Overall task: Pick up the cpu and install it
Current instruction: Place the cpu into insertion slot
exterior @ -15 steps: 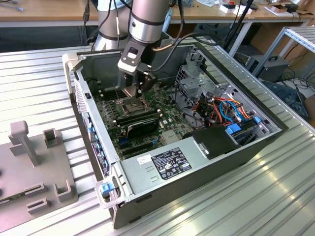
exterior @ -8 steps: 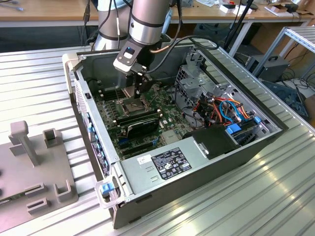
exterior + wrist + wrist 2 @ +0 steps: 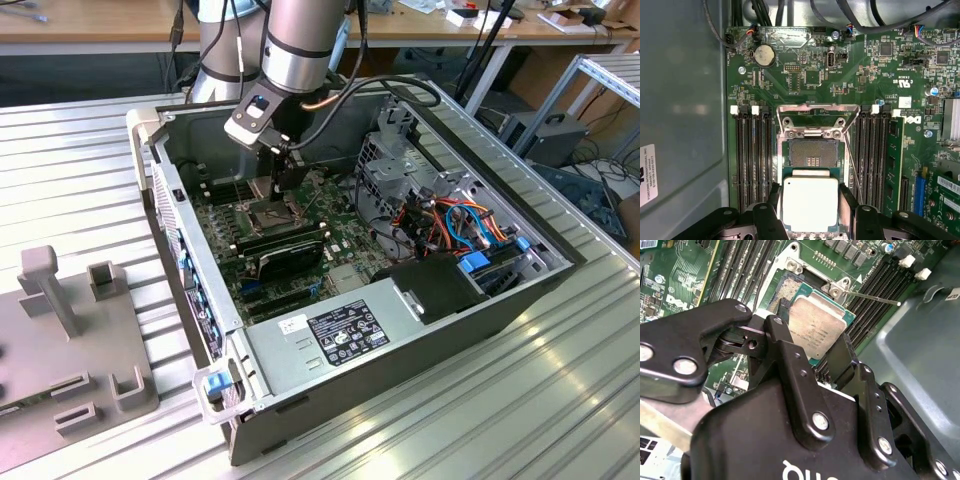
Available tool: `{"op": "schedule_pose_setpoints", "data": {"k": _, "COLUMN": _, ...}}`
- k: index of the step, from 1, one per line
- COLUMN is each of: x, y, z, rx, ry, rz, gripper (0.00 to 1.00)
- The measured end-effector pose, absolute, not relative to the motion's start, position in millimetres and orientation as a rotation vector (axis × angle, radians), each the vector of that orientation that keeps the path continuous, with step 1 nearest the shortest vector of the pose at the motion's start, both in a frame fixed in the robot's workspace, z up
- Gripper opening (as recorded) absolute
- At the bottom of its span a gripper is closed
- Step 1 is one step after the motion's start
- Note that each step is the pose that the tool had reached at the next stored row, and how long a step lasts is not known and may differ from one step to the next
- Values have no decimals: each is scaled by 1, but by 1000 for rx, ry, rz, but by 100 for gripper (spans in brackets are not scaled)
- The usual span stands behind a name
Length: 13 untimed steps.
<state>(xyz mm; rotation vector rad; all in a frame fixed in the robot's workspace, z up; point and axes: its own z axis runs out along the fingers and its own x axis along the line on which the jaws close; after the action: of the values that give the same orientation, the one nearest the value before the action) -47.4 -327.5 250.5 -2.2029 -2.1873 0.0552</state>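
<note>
The cpu point(image 3: 810, 205), silver top upward, is clamped between the fingers of the claw point(image 3: 811, 200) and hangs just above the near edge of the open socket point(image 3: 814, 152), whose contact field is partly uncovered. Pick-up appears done; seating and closing the raised metal frame point(image 3: 817, 107) remain. Around it lies the green motherboard point(image 3: 875, 90), inside an open computer case point(image 3: 400, 380) on a ribbed metal counter point(image 3: 80, 180). A grey fixture point(image 3: 60, 330) stands at the exterior view's left; wooden desks point(image 3: 100, 20) lie behind.
</note>
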Motion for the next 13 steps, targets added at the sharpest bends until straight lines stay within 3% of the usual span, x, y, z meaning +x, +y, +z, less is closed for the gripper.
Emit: {"op": "schedule_pose_setpoints", "data": {"k": 13, "x": -47, "y": -328, "z": 248, "rx": -2222, "ry": -2209, "rz": 29, "gripper": 55}}
